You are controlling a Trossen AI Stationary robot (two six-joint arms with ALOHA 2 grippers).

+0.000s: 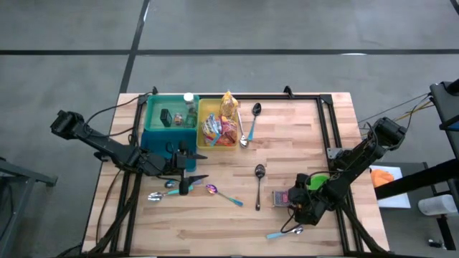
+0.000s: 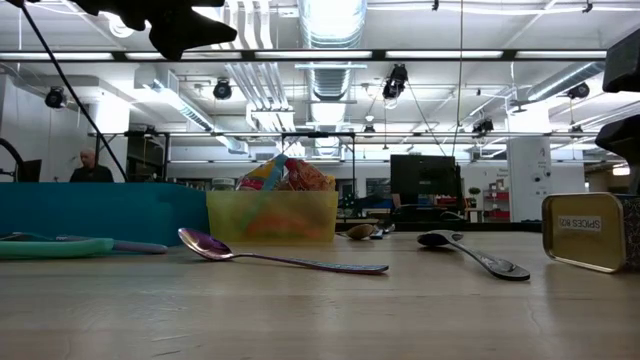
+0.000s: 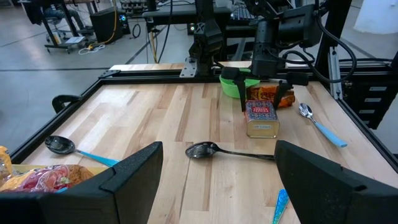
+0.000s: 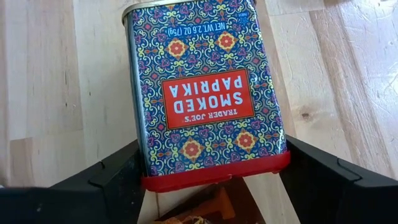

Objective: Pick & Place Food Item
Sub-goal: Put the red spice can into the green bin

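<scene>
Wooden worktop [image 1: 301,129], viewed from above, with 2 dark arms. Right hand [image 1: 292,203] at about 4 o'clock on the worktop, arm folded in from the right edge, wrist bent down toward the surface; its 2 fingers [image 4: 112,171] stand spread on either side of the smoked paprika tin [image 4: 202,93], which lies flat on the wood between them, its red-rimmed end nearest the wrist; contact with the tin's sides cannot be told. Green bowl [image 1: 316,182] just behind that hand. Left hand [image 1: 193,166] at about 9 o'clock, arm reaching in high from the left edge, fingers [image 3: 134,168] spread and holding nothing, pointing across the worktop. Teal bin [image 1: 170,122] and yellow bin [image 1: 217,127] with snack packets at 11 o'clock. Black spoon [image 1: 259,183] near centre; a second black spoon [image 1: 254,118] at 12 o'clock; iridescent spoon [image 1: 221,193] at 7 o'clock; blue-handled spoon [image 1: 285,231] at 5 o'clock.
</scene>
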